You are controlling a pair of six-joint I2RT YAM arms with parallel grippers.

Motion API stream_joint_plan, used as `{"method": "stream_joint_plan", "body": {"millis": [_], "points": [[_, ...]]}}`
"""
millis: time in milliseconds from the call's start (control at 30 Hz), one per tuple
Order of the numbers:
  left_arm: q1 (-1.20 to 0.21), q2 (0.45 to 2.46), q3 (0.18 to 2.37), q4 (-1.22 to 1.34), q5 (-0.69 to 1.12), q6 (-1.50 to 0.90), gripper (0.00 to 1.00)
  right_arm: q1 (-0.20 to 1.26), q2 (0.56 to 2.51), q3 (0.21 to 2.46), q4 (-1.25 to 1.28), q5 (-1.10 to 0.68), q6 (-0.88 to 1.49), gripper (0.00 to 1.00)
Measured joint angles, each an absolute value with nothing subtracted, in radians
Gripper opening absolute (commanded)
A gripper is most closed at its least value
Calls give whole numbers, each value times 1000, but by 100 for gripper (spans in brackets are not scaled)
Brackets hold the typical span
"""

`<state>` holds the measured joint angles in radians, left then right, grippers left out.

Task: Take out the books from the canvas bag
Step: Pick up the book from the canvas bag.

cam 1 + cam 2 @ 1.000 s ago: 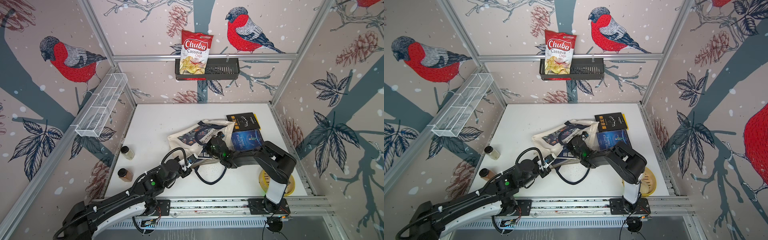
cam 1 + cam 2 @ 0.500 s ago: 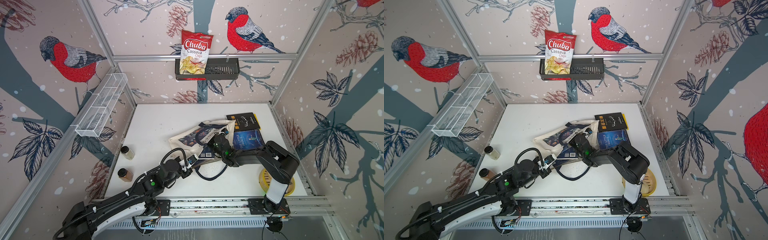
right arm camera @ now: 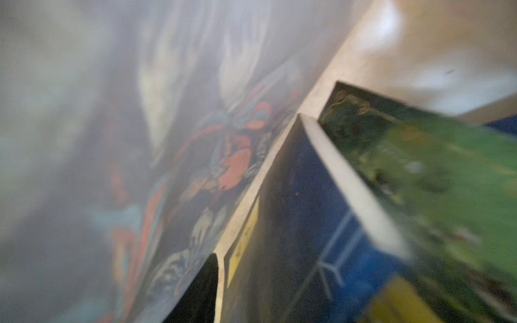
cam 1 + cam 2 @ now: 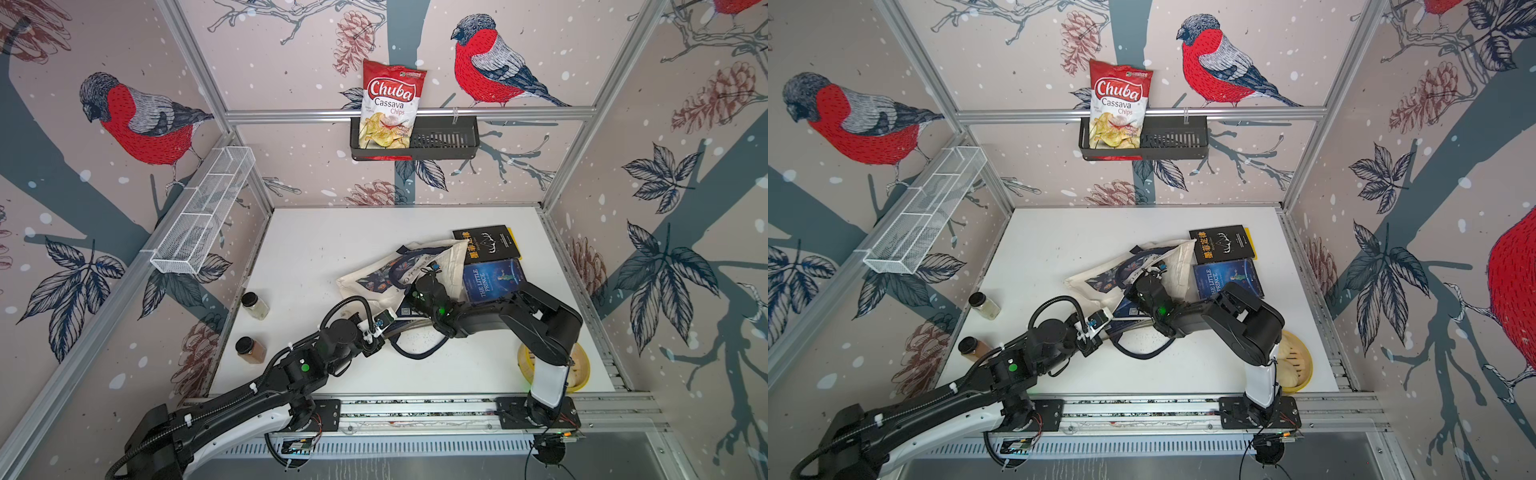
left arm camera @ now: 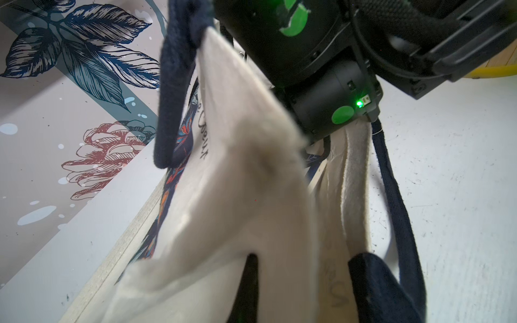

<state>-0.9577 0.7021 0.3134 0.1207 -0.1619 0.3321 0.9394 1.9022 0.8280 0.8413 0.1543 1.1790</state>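
The cream canvas bag (image 4: 374,282) (image 4: 1100,282) lies on its side mid-table, mouth toward the front. My left gripper (image 4: 386,322) (image 5: 279,302) is shut on the upper cloth rim and holds the mouth up. My right arm's wrist (image 4: 428,291) reaches in through the mouth, and cloth hides its jaws in both top views. In the right wrist view my right gripper (image 3: 279,307) is part open at a navy book (image 3: 307,223), with a green-covered book (image 3: 433,181) beside it. A navy book (image 4: 409,320) pokes out of the mouth. A black book (image 4: 488,243) and the blue Little Prince book (image 4: 492,278) lie outside at the right.
Two spice jars (image 4: 255,305) (image 4: 249,350) stand at the left edge. A yellow dish (image 4: 577,370) sits at the front right behind the right arm. A navy strap loop (image 4: 419,353) trails toward the front. A chips bag (image 4: 388,108) stands in a wall basket, and a white wire rack (image 4: 203,216) hangs left.
My right gripper has pushed deeper into the bag and its jaws have narrowed. The bag's upper cloth has shifted slightly toward the front. The left arm has held still.
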Motion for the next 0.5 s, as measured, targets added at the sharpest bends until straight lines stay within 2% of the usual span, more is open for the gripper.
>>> {"method": "stream_joint_plan", "body": {"millis": [100, 167, 500], "points": [[-958, 703, 313, 109, -162, 332, 0, 928, 1940, 839, 882, 146, 1214, 45], [-958, 702, 313, 106, -162, 332, 0, 915, 1965, 850, 912, 128, 1238, 42], [-958, 696, 313, 106, -159, 332, 0, 885, 1992, 878, 880, 109, 1287, 6]]}}
